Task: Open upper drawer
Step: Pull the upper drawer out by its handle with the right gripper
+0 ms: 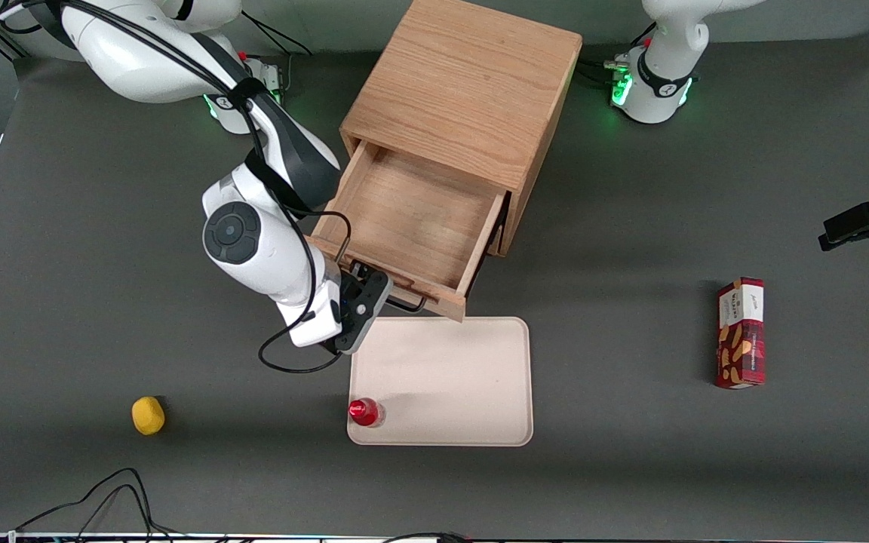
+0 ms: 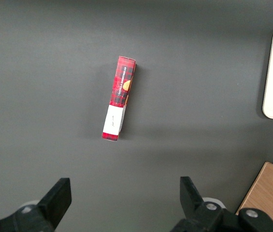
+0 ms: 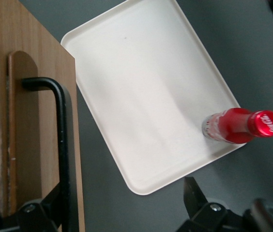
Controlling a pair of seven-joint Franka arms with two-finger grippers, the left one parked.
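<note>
The upper drawer of the oak cabinet stands pulled far out, and its inside is empty. Its long black wire handle runs along the drawer front, on the side nearest the front camera. My right gripper is at the handle's end toward the working arm, just above the tray's corner. In the right wrist view the gripper is open with its fingers wide apart. One finger lies against the handle and the drawer front. Nothing is held. The bottom drawer is hidden.
A cream tray lies just in front of the open drawer, with a red cola bottle upright in its corner. A yellow object lies toward the working arm's end. A red snack box lies toward the parked arm's end.
</note>
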